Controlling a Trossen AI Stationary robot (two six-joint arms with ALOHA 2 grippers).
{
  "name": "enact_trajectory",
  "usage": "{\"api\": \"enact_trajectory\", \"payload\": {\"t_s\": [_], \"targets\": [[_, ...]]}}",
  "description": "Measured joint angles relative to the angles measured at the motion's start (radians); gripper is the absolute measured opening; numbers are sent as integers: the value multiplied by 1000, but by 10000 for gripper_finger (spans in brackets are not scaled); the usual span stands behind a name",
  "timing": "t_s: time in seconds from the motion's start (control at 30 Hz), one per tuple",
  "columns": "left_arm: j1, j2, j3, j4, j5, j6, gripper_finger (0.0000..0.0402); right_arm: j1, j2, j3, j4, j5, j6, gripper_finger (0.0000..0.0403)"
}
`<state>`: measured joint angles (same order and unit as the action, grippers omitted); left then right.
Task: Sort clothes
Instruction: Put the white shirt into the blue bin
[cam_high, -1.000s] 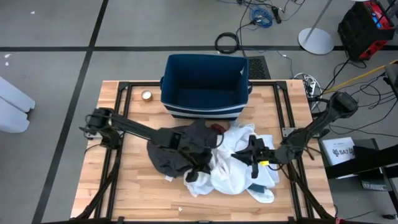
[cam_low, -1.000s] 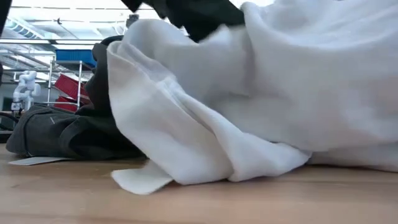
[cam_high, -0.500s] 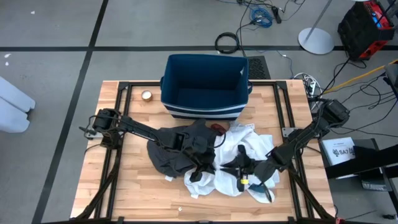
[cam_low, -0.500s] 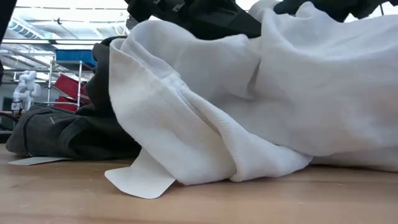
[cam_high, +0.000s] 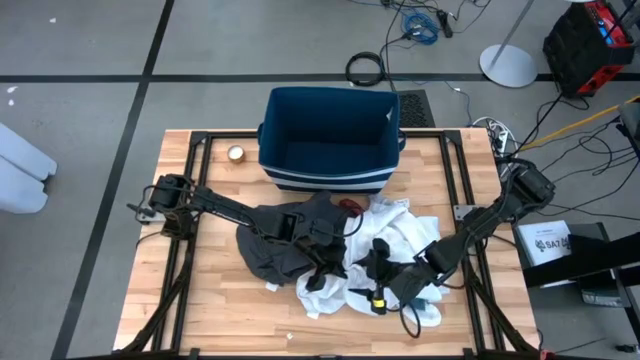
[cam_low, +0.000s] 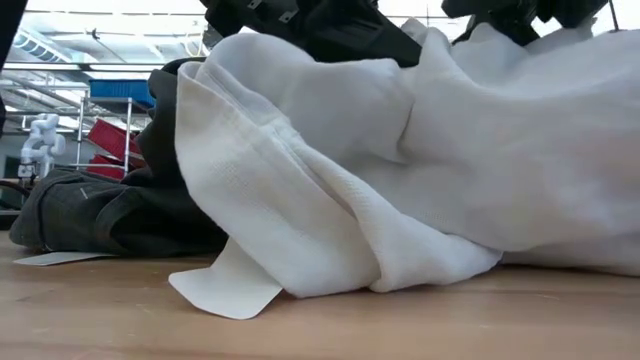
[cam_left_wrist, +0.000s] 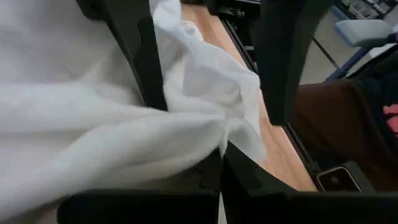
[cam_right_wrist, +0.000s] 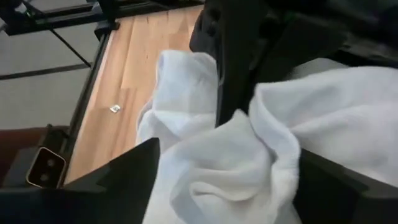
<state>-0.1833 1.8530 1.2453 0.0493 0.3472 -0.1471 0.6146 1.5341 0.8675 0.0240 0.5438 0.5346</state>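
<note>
At the white garment (cam_high: 385, 232) at centre frame, both grippers are up at the top of the pile. Left gripper (cam_high: 325, 272) is buried in white folds, fingers (cam_left_wrist: 140, 56) closed on the cloth. Right gripper (cam_high: 372, 283) sits on the white cloth just right of it, its fingers (cam_right_wrist: 134, 168) apart around a fold. Dark grey garment (cam_high: 270, 250) lies left of the white one. Bin (cam_high: 330, 140) stands above them on the table (cam_high: 215, 300). No writing readable on the table.
</note>
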Motion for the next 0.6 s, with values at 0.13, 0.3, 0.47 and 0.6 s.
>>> {"api": "enact_trajectory", "payload": {"t_s": [0.13, 0.3, 0.47, 0.6], "targets": [[5, 0, 0, 3, -13, -1, 0, -20, 3, 0, -40, -1, -4, 334], [5, 0, 0, 26, -16, -2, 0, -47, 11, 0, -71, -1, -13, 337], [8, 0, 0, 48, -16, -2, 4, -72, 46, 0, -74, -64, -21, 314], [9, 0, 0, 53, -16, 0, 29, -80, 79, 0, -85, -100, -15, 267]]}}
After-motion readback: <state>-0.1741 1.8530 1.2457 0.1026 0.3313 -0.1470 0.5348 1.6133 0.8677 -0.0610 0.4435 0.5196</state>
